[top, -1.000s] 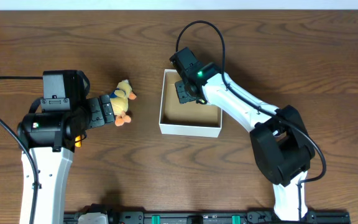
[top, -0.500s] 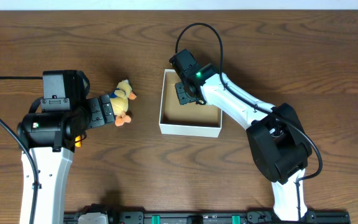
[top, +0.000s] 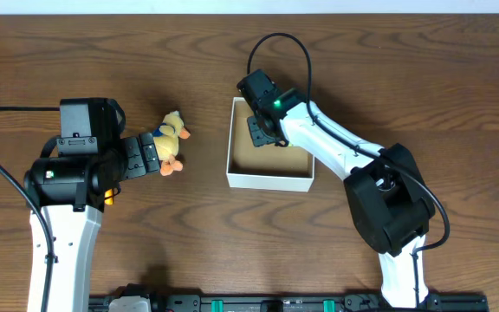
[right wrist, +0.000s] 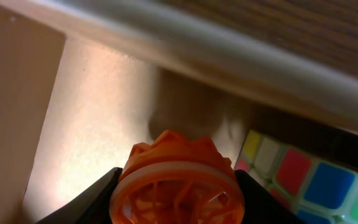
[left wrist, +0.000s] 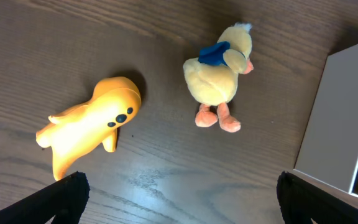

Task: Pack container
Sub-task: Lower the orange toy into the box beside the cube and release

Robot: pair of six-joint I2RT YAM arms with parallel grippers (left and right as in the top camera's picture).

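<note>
**Overhead, then the wrists: orange toy held down inside the container**

Overhead: the right pincer [top: 262,130] reaches into the container [top: 269,181], toward its far-left corner. Its load is hidden from above. The left pincer [top: 152,154] sits well left of the container, with a plush duck [top: 172,143] just ahead of its tips.

Left wrist: fingers stand wide apart with nothing between them. Ahead lie the duck and, further left, a yellow-orange figure [left wrist: 89,127]. The container's white wall is ahead to the right.

Right wrist: fingers are clamped on a ribbed orange toy [right wrist: 176,183], below the container's rim. A colour cube [right wrist: 303,180] lies just right of the pincer.

Judgement: placing step in hand. Next, the right pincer should release and lift clear of the wall. The duck is then the nearest pick for the left.
</note>
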